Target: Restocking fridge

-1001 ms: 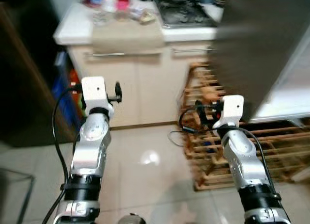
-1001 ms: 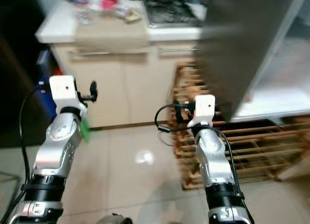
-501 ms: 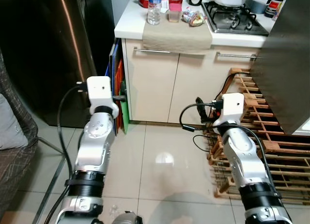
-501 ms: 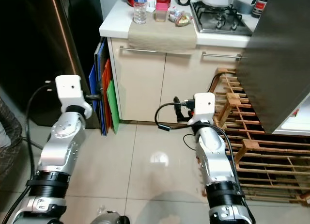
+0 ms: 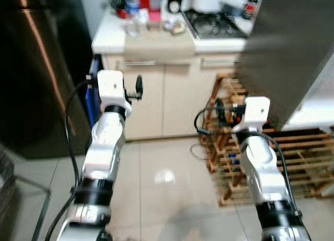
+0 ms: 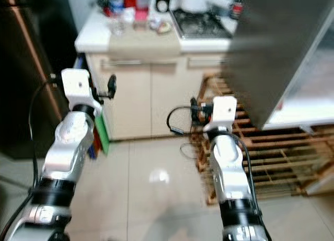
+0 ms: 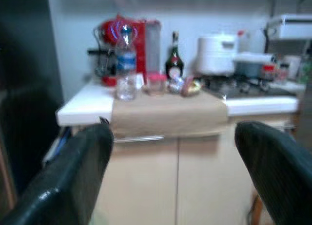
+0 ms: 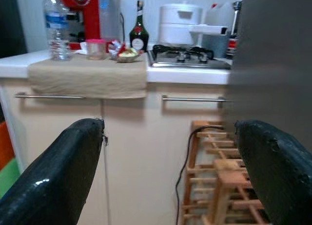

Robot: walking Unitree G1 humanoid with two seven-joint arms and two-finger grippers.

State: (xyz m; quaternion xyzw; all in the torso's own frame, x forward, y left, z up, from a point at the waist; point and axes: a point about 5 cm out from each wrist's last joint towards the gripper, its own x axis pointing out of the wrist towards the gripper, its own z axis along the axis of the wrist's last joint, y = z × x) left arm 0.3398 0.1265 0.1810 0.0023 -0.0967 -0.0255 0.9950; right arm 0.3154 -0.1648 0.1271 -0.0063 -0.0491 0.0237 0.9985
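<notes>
Left pincer (image 7: 170, 171): we hold it raised and level, its two glossy black fingers (image 7: 73, 178) spread wide with nothing between them.
Right pincer (image 8: 168, 171): also raised, fingers (image 8: 63, 171) parted and empty, the same rounded, shiny black pads.
Straight ahead of both pincers: a white table (image 8: 190, 74) over pale cream cabinet doors with slim metal bar handles (image 8: 192, 99).
On the table, ahead of the left pincer: a beige cloth (image 7: 168, 110) draped over the front edge; on it a clear plastic water bottle (image 7: 126, 69), a small pink-lidded cup (image 7: 157, 84) and a crumpled snack packet (image 7: 187, 87).
Behind those: a red appliance (image 7: 139, 45), a dark glass bottle (image 7: 174, 62) and a white rounded cooker (image 7: 215, 54).
Ahead of the right pincer: a gas hob (image 8: 187, 57) with dark metal grates.
Below and beside the right pincer: a slatted wooden rack (image 5: 292, 157) on the floor, with a black cable (image 8: 187, 157) hanging beside it.
Fridge: its grey, matte door (image 5: 292, 48) stands open to the right of the right pincer, the pale interior (image 6: 313, 89) further right.
To the left of the left pincer: a dark, reflective steel panel (image 5: 36, 69).
Floor (image 5: 167, 183): glossy pale tiles with a bright light reflection.
Change from half a second ago: our view has swung right, so the table sits more to the left, the fridge door fills more of the right side, and the picture is blurrier; both pincers keep the same spread pose.
</notes>
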